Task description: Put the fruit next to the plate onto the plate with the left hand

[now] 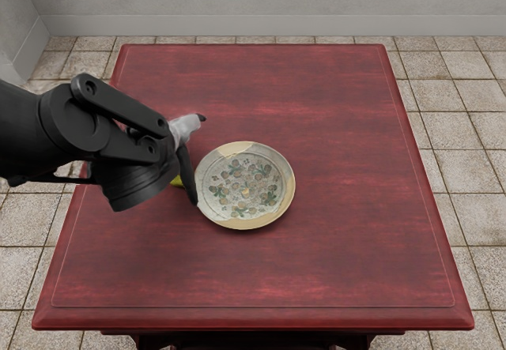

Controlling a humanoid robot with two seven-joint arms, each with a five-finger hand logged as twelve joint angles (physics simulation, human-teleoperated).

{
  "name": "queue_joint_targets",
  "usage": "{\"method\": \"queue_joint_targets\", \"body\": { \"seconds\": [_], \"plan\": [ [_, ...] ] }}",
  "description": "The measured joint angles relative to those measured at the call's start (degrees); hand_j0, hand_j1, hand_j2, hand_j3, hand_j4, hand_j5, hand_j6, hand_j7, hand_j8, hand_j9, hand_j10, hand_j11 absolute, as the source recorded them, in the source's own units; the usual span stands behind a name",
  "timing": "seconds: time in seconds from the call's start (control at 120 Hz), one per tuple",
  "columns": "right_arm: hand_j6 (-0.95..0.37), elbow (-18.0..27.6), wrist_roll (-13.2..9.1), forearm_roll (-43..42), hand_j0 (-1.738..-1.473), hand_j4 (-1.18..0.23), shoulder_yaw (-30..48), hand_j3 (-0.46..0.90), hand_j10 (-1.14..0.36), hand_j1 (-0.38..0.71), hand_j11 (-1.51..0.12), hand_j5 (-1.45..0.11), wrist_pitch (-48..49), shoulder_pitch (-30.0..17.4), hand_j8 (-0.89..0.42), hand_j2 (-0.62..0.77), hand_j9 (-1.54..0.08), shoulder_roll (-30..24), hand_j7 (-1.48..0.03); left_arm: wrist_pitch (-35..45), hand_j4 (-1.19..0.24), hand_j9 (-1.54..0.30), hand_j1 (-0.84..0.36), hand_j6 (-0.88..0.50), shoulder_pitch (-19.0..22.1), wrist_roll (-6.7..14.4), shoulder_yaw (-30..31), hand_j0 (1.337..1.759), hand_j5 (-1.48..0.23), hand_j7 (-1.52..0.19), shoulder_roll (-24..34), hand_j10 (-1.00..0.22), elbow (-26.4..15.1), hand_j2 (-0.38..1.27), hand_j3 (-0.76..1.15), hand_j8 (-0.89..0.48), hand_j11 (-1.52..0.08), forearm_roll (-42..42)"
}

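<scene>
Evidently the left hand (184,146) is placed low over the fruit (175,181) because the plate (289,184) lies just beside it, so only a short carry away from the tabletop's (340,271) left edge would be needed. Of the fruit only a yellow sliver shows, off the plate, at its left rim, under the wrist. The fingers are in view and the hand is wide open, but I cannot tell whether it touches the fruit.

A home-like room: red wooden table (316,113) on beige floor tiles (474,168)
</scene>
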Motion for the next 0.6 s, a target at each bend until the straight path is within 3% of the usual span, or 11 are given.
{"method": "queue_joint_targets", "body": {
  "seconds": [0.225,0.6],
  "plan": [
    [-0.01,0.01,0.0,0.0,-1.658,-0.01,-0.01,0.0,-0.01,-0.34,-0.01,-0.01,0.0,0.01,-0.01,0.0,-0.01,0.0,-0.01,0.06,-0.01,-0.01,0.34,-0.01,0.65,0.03,0.01,1.658,-0.01,-0.01,-0.54,-0.01,2.16,0.0,0.0,-0.01,-0.01,1.62],
    [-0.01,-0.02,0.0,0.0,-1.658,-0.01,-0.02,0.0,-0.01,-0.34,-0.01,-0.01,0.0,0.0,-0.01,0.0,-0.01,0.0,-0.01,-0.29,-0.01,-0.01,0.34,-0.01,0.82,0.15,3.18,1.658,-0.01,-0.01,-0.35,-0.01,2.44,0.0,0.0,-0.01,-0.01,3.41]
  ]
}}
